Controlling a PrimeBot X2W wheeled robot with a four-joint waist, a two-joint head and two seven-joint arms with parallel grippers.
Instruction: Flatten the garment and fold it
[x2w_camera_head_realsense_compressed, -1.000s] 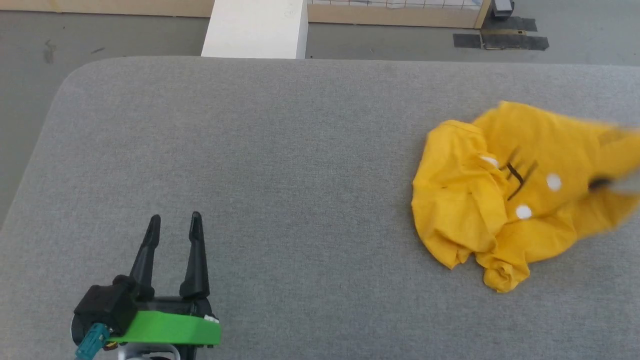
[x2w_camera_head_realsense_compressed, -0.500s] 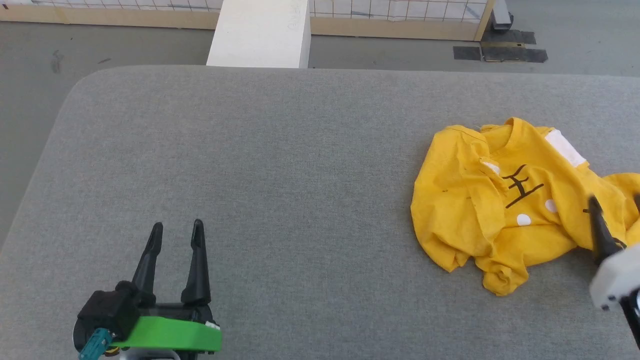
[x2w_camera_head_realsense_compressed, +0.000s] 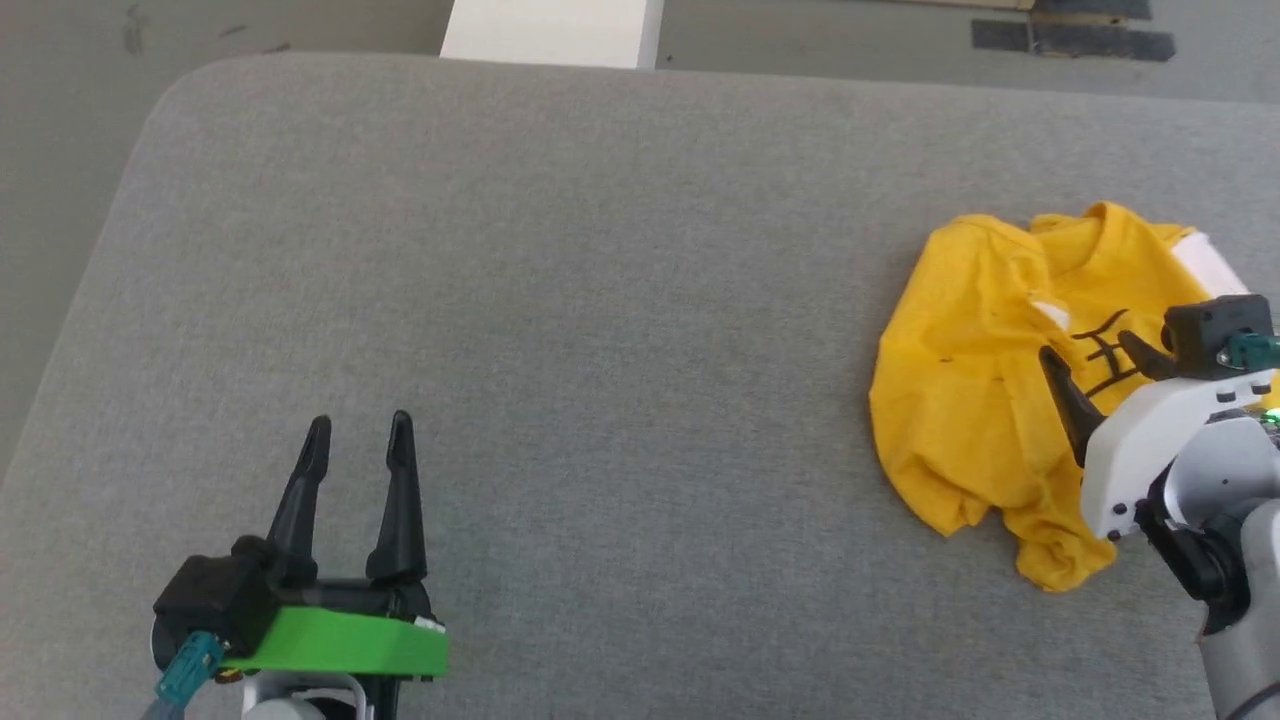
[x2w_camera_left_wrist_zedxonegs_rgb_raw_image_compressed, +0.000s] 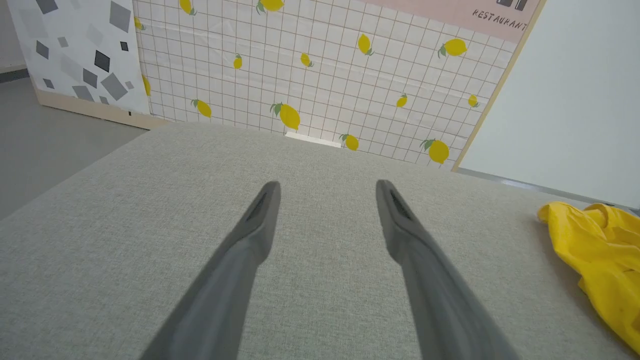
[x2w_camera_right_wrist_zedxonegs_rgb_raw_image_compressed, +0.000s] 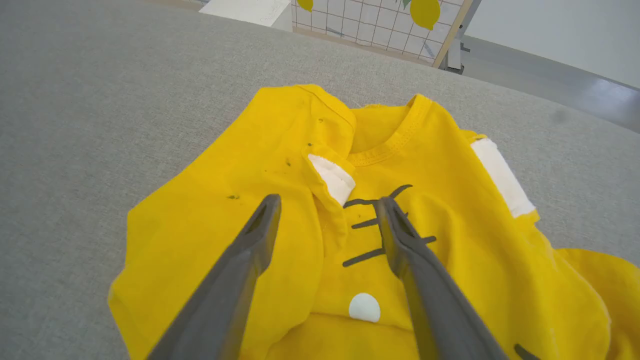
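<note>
Yellow garment (x2w_camera_head_realsense_compressed: 950, 400) crumpled, white patches (x2w_camera_right_wrist_zedxonegs_rgb_raw_image_compressed: 502, 177) showing; left hand (x2w_camera_head_realsense_compressed: 358, 432), right hand (x2w_camera_head_realsense_compressed: 1088, 348) wide, empty.

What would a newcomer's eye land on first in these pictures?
First, the bright yellow garment, which lies crumpled in a heap at the right side of the grey fabric surface. Next comes the right gripper, poised over the garment's printed front with its jaws open and nothing held. The left gripper sits far off at the lower left, jaws open, above bare fabric.
</note>
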